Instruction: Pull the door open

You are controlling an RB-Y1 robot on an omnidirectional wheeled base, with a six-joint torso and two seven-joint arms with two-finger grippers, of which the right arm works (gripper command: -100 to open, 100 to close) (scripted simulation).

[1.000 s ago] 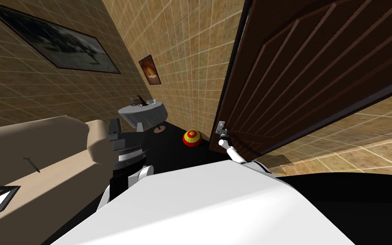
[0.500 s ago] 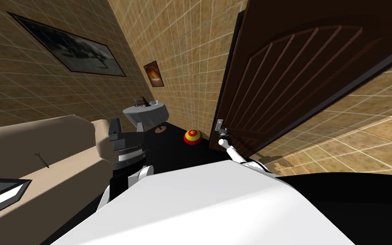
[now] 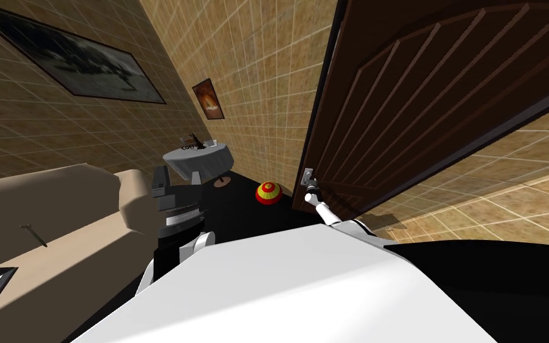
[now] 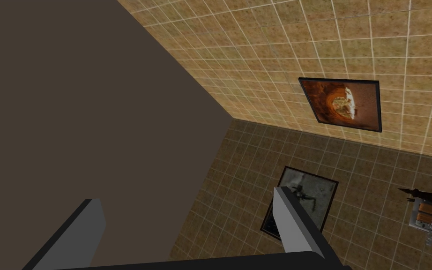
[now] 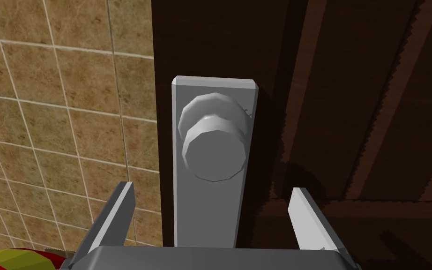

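Door (image 3: 434,107): far right; wall (image 3: 267,71) to its left.
Knob (image 5: 215,150): on plate (image 5: 205,225), at door's left edge.
Right gripper (image 5: 212,188): just before knob, fingers (image 5: 116,211) spread either side of plate, apart from knob.
Ball (image 3: 268,193): on floor (image 3: 237,202), left of door, near wall.
Round table (image 3: 199,159): farther back, left of ball.
Sofa (image 3: 59,220): left; left gripper (image 3: 178,175) just beside its armrest.

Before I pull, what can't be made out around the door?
Head view: door's top, cut off by the picture's edge.
Right wrist view: backplate lower end, hidden by the body of the right gripper.
Right wrist view: whether the open jaws reach the knob; depth unclear.
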